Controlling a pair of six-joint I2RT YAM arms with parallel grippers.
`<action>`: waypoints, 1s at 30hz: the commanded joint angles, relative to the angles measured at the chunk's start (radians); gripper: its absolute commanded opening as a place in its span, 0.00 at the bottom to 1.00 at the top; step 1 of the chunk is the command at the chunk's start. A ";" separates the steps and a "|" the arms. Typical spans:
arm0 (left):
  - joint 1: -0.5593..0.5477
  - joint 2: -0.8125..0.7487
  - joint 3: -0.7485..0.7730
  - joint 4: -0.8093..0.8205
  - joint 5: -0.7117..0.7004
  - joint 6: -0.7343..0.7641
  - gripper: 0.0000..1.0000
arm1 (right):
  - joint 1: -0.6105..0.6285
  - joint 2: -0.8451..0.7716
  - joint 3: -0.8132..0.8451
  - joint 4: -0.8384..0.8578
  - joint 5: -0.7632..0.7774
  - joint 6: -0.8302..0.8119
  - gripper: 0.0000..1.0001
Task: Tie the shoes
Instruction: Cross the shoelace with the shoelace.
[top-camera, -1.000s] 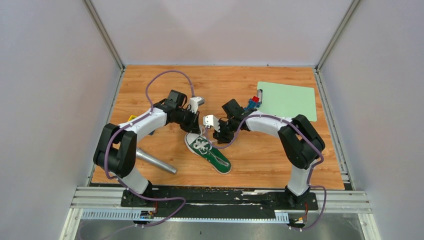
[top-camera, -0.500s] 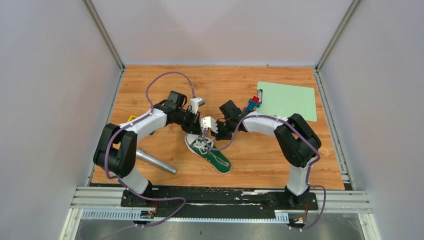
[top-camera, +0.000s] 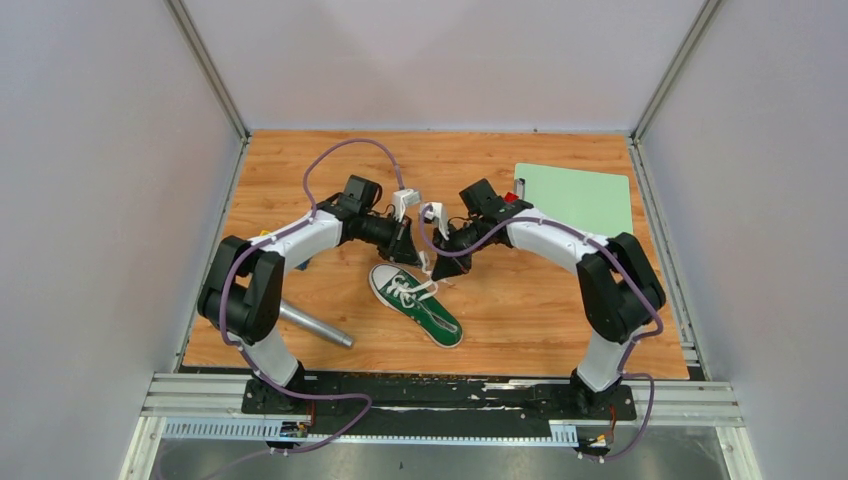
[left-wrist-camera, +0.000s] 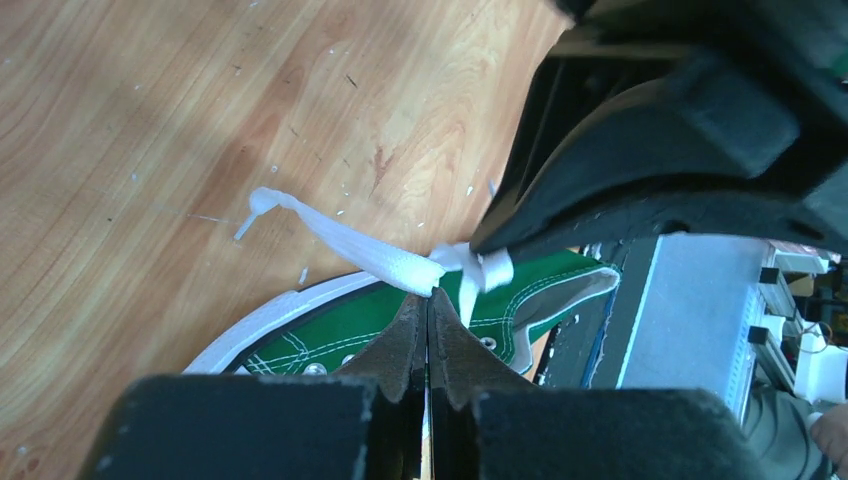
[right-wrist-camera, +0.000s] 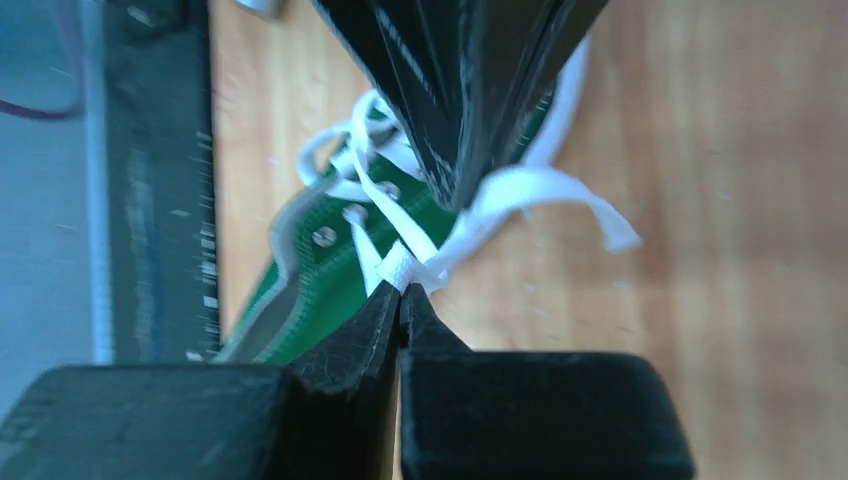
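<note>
Sneaker (top-camera: 416, 306), green with a white toe cap, lay near the middle of the tabletop (top-camera: 530, 300), its toe pointing far-left and its heel toward the arm bases. Both arms bent inward over its toe end, tips almost meeting. The left pincer (left-wrist-camera: 428, 306) was clenched on a strand of the white laces (left-wrist-camera: 350, 243) above the eyelets. The right pincer (right-wrist-camera: 400, 291) was clenched on another strand. A metal cylinder (top-camera: 313, 323) lay to the left and a pale green board (top-camera: 578, 200) far right.
</note>
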 joint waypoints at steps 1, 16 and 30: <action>-0.007 -0.019 0.027 -0.011 -0.011 0.016 0.00 | -0.031 0.107 0.089 -0.057 -0.367 0.278 0.00; 0.014 -0.049 -0.002 -0.060 -0.024 0.011 0.00 | -0.036 0.067 -0.015 0.310 -0.520 0.588 0.00; 0.073 -0.092 -0.007 -0.146 0.071 0.057 0.17 | -0.020 -0.006 -0.077 0.428 -0.224 0.688 0.00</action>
